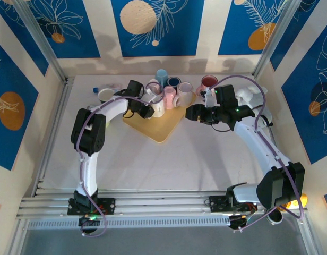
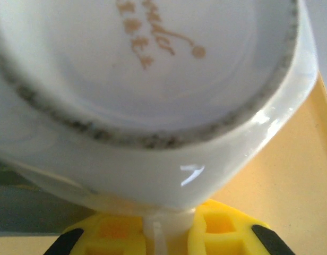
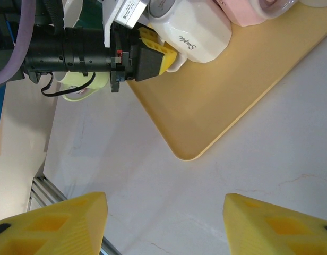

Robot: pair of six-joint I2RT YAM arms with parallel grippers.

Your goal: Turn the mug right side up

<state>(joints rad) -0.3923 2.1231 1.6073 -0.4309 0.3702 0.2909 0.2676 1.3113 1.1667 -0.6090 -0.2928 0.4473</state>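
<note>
my left claw (image 2: 159,234) is clenched on the white mug (image 2: 153,106), which stands upside down on the yellow board (image 3: 206,106), not yet upright. my right claw (image 3: 164,220) hangs released, nothing in it.

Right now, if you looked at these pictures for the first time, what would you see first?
A crowd of colourful mugs at the back of the table, some on a tan tray. The left arm's yellow jaws pinch the handle of a white mug turned upside down there. The right arm's jaws hang wide open, holding nothing.
</note>
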